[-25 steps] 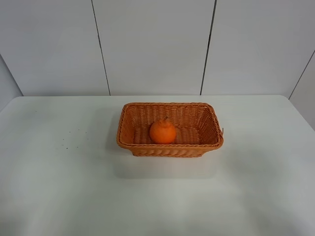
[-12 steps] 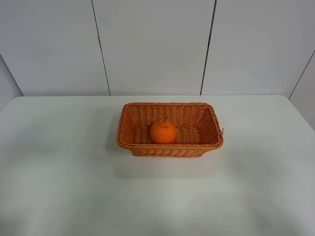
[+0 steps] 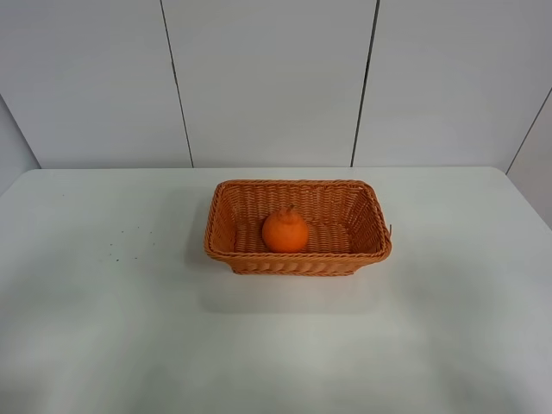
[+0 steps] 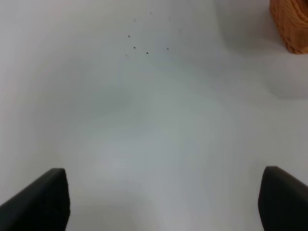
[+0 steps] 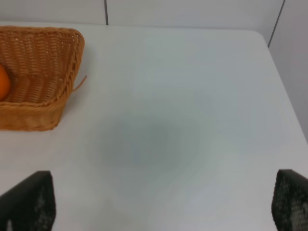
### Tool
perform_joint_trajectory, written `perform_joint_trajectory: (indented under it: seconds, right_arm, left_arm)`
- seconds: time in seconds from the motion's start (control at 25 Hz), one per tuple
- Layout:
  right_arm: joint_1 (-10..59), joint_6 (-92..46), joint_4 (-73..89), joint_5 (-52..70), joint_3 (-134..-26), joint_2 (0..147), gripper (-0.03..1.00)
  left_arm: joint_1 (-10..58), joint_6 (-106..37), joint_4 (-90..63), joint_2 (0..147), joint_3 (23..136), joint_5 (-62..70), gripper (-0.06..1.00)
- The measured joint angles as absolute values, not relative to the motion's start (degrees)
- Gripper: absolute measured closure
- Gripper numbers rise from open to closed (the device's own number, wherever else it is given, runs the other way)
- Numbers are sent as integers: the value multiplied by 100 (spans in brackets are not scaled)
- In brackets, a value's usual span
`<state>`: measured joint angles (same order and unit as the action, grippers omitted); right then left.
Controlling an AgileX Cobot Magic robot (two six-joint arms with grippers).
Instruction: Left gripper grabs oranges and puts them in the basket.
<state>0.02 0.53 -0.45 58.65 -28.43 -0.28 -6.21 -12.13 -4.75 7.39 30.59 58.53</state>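
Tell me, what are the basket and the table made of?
The basket looks like woven wicker, or maybe plastic made to look like it: orange-brown strands cross over and under, with a braided rim and one loose strand sticking out. The table looks like a smooth, matte white board, perhaps laminate; it shows only soft shadows, no sharp reflections, and a few tiny dark specks.

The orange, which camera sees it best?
The exterior high camera. From up there the whole orange shows, sitting inside the basket. The right wrist camera catches only a sliver of it at the picture's edge. The left wrist camera shows just a basket corner and no orange.
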Motion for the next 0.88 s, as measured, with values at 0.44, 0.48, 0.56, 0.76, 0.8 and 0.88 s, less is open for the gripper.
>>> perform_joint_trajectory:
  seconds: [0.44,0.48,0.56,0.76,0.8,0.88]
  right_arm:
    - [2,53,-45,5865,-2843,-28,27]
    - [2,53,-45,5865,-2843,-28,27]
    - [2,53,-45,5865,-2843,-28,27]
    - [2,53,-45,5865,-2843,-28,27]
    - [2,53,-45,5865,-2843,-28,27]
    - [2,53,-45,5865,-2843,-28,27]
  left_arm:
    - [-621,-1213,-533,659,2831,6009,5]
    - [-621,-1213,-551,603,2831,6009,5]
    - [-621,-1213,-565,420,2831,6009,5]
    - [-621,-1213,-592,123,2831,6011,5]
    - [-621,-1218,-609,79,2831,6011,5]
    - [-621,-1218,-633,4,2831,6011,5]
